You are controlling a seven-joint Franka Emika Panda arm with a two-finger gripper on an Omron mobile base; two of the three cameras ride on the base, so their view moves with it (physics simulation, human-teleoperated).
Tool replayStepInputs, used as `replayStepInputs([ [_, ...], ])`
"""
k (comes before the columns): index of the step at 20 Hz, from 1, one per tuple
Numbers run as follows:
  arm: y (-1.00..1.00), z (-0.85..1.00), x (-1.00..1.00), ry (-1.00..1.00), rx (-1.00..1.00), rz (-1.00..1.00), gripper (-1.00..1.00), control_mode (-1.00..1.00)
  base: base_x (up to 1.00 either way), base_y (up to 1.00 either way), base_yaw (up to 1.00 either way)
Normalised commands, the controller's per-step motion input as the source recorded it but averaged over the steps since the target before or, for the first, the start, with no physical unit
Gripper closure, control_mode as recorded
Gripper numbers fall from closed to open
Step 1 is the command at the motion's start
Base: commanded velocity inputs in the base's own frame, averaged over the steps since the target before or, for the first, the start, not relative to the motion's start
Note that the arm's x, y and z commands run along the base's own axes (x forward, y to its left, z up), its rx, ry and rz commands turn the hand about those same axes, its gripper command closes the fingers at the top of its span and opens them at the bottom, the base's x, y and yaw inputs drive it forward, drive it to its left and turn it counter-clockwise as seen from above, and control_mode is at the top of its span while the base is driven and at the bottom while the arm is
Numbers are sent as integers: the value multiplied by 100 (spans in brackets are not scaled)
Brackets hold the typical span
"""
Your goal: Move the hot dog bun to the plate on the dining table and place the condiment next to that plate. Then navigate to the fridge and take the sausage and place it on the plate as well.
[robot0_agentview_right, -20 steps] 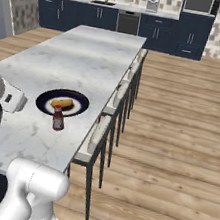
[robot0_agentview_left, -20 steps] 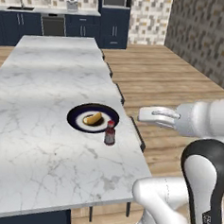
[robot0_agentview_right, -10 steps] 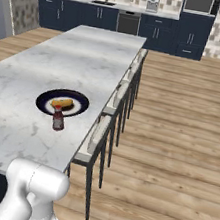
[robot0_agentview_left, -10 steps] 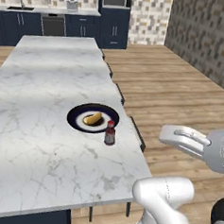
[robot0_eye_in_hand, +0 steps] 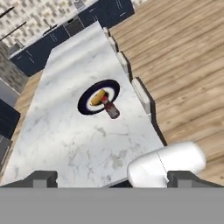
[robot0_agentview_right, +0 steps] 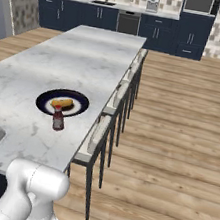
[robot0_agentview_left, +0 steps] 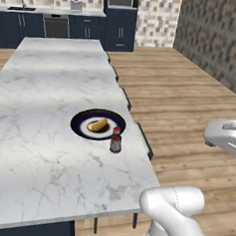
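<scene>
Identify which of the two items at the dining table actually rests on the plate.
The hot dog bun lies on the plate; the condiment bottle stands upright on the marble beside its rim.

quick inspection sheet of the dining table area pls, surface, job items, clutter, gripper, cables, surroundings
surface: marble dining table, long, white with grey veins.
job's things: hot dog bun lies on the dark-rimmed plate; condiment bottle stands upright on the table just beside the plate's rim. No sausage on the plate.
clutter: nothing seen on the table besides these.
grippers: gripper well above the table near its end, fingertips far apart, open, holding nothing.
cables: nothing seen.
surroundings: stools tucked along the table's edge, wood floor, navy cabinets at the far wall.
</scene>
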Motion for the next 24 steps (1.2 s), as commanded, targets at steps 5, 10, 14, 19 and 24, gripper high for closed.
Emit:
replayStepInputs([
  [5, -2, -46, 21, 13, -21, -3, -100, -100, 0, 0, 0],
  [10, -14, -54, 33, 3, -15, 6, -100, -100, 0, 0, 0],
  [14, -11, -34, 10, 0, 0, 12, -100, -100, 0, 0, 0],
  [19, -1, -23, 0, 0, 0, 10, -100, -100, 0, 0, 0],
  [24, 0, -4, 0, 1, 0, 0, -100, 100, 0, 1, 0],
])
